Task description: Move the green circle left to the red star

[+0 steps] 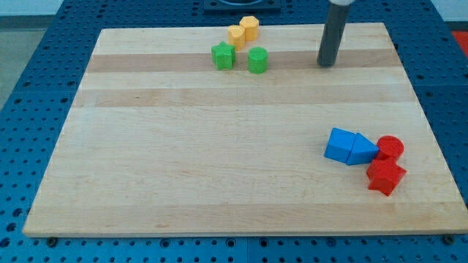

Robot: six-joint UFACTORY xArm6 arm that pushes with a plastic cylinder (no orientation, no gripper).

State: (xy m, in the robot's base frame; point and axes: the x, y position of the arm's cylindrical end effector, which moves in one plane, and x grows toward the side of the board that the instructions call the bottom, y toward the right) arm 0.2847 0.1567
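The green circle (257, 60) stands near the view's top, middle of the board. The red star (385, 177) lies at the lower right, touching a red circle (390, 147) just above it. My tip (326, 64) is on the board near the top, well to the right of the green circle and apart from it, far above the red star.
A green star-like block (223, 55) sits just left of the green circle. Two yellow blocks (236, 35) (250, 28) touch each other above them. A blue cube (340, 145) and blue triangle (363, 150) lie left of the red circle. The wooden board (183, 161) rests on a blue pegboard.
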